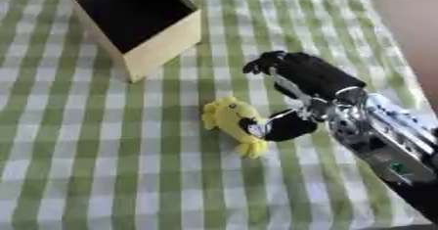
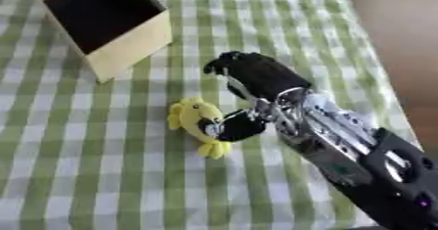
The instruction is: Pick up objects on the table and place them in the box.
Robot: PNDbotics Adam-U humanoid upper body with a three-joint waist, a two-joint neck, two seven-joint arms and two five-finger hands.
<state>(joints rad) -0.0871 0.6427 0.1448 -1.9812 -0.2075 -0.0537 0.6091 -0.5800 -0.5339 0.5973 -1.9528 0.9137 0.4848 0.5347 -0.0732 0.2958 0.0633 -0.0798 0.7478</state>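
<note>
We noted the right robot hand [image 1: 295,84] beside the yellow plush toy [image 1: 229,119], which lay on the checked surface [image 1: 102,165] near the middle, well apart from the box [image 1: 141,21]. The thumb hovered over the toy's side; the other fingers arched above it, not closed on it. We judged that the toy could roll or slide away under one-sided contact. The box stood upright, its interior dark; we saw nothing inside. Left robot hand not visible.
</note>
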